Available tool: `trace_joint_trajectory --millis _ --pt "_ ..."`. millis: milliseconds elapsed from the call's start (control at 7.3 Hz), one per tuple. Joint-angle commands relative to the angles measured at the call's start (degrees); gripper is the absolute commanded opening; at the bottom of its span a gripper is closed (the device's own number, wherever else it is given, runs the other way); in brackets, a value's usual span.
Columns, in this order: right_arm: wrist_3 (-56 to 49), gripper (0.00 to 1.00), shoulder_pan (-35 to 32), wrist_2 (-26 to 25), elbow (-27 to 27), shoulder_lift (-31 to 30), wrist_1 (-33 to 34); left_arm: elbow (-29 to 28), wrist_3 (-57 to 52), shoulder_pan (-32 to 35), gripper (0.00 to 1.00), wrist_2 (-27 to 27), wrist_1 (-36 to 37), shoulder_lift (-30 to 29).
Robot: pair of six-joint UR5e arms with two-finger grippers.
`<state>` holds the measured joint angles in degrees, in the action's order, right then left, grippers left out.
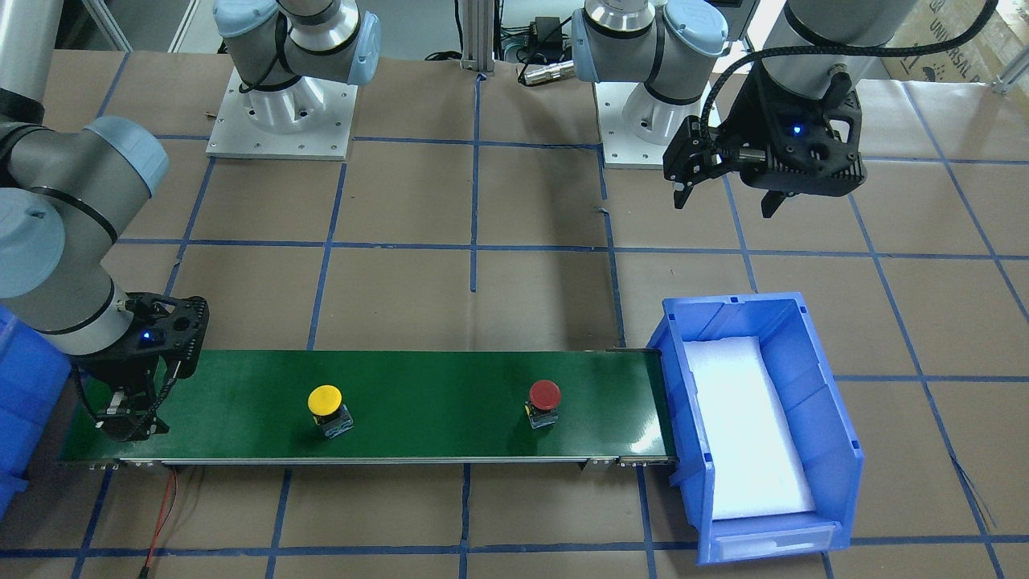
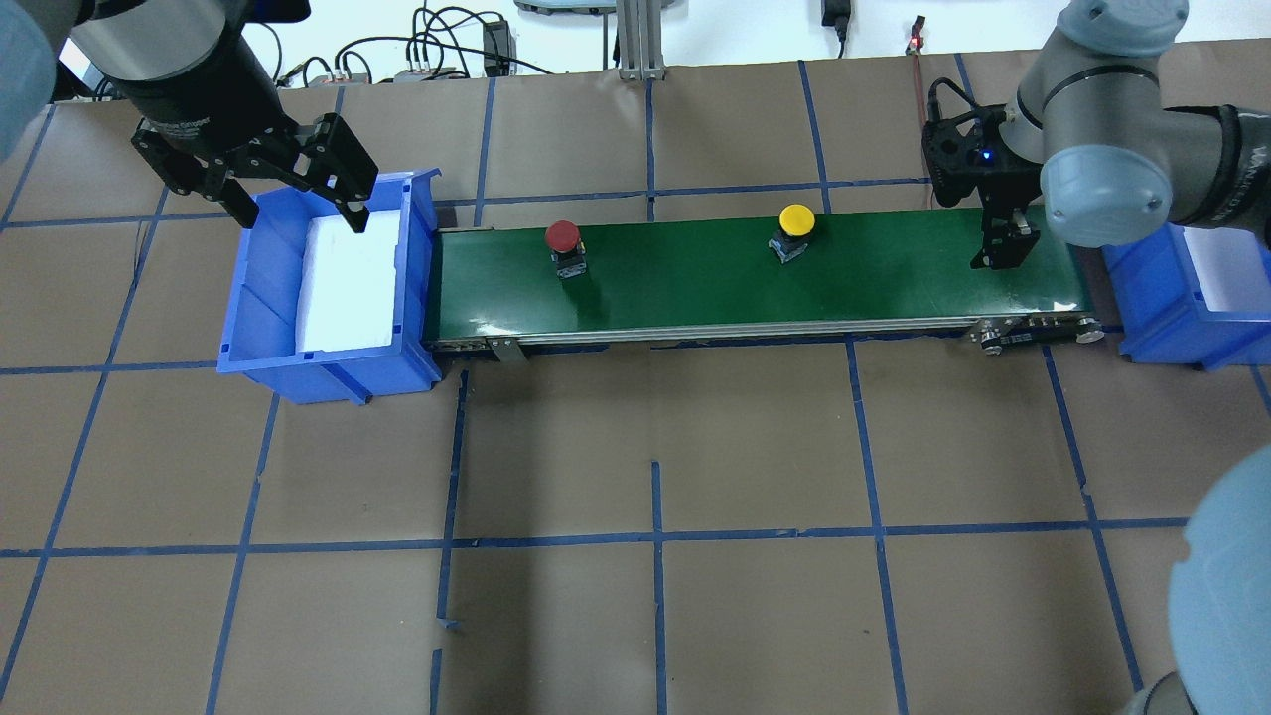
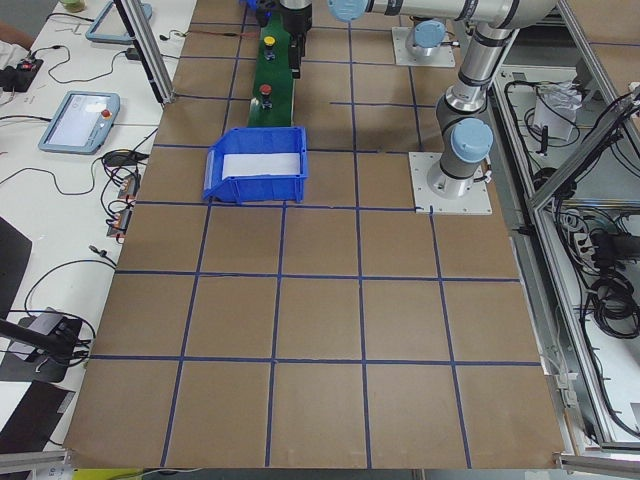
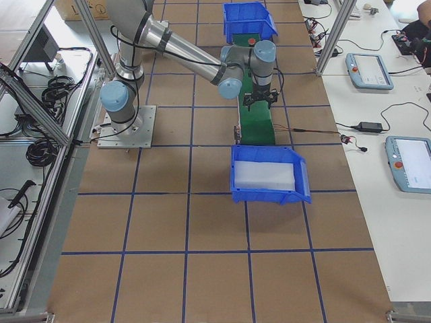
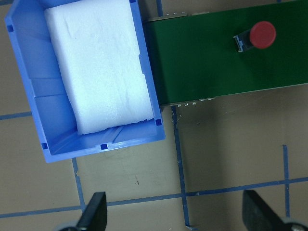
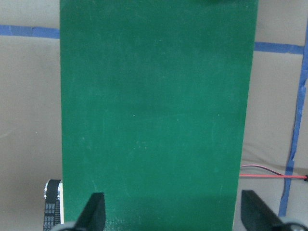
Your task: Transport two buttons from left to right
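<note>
Two buttons stand upright on the green conveyor belt (image 2: pixel 695 293). The red-capped button (image 2: pixel 563 239) (image 1: pixel 544 397) (image 5: pixel 260 35) is near the belt's left end. Further right is the yellow-capped button (image 2: pixel 795 222) (image 1: pixel 325 402). My left gripper (image 2: pixel 298 214) (image 1: pixel 725 201) hangs open and empty above the left blue bin (image 2: pixel 412 288), well away from both buttons. My right gripper (image 2: pixel 1003 253) (image 1: pixel 129 426) hovers open over the belt's right end, to the right of the yellow button. In the right wrist view only bare green belt lies between its fingers (image 6: pixel 94 211).
The left bin (image 1: pixel 840 418) holds a white foam pad (image 5: pixel 101 67) and butts against the belt's left end. A second blue bin (image 2: pixel 1152 308) with white padding sits at the belt's right end. Brown table with blue tape lines surrounds the belt; a red wire (image 1: pixel 161 515) trails nearby.
</note>
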<state>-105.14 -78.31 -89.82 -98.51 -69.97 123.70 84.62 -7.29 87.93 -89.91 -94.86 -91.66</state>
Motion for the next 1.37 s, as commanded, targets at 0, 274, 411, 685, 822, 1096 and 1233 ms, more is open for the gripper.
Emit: trace_joint_trajectory --millis 0,274,411,685,822,1096,1233 --pt "-0.1 0.98 0.0 0.0 -0.1 0.1 0.1 1.1 0.6 -0.6 1.0 -0.3 0.2 1.3" --pt "-0.2 0.98 0.0 0.0 -0.1 0.0 0.1 1.2 3.8 -0.9 1.0 -0.5 0.5 1.3" --pt "-0.2 0.98 0.0 0.0 -0.1 -0.2 0.1 1.2 4.4 -0.9 1.0 -0.2 0.5 0.6" --pt "-0.4 0.98 0.0 0.0 -0.2 0.2 0.1 1.3 4.5 -0.9 1.0 0.2 0.3 -0.2" --pt "-0.2 0.98 0.0 0.0 -0.3 0.3 0.1 0.9 4.6 -0.9 1.0 0.4 0.5 -0.7" --pt "-0.2 0.98 0.0 0.0 0.1 0.2 0.0 0.7 4.6 -1.0 1.0 0.4 0.4 -0.5" --pt "-0.2 0.98 0.0 0.0 0.1 0.3 0.0 1.4 4.6 -1.0 1.0 -0.1 0.4 0.3"
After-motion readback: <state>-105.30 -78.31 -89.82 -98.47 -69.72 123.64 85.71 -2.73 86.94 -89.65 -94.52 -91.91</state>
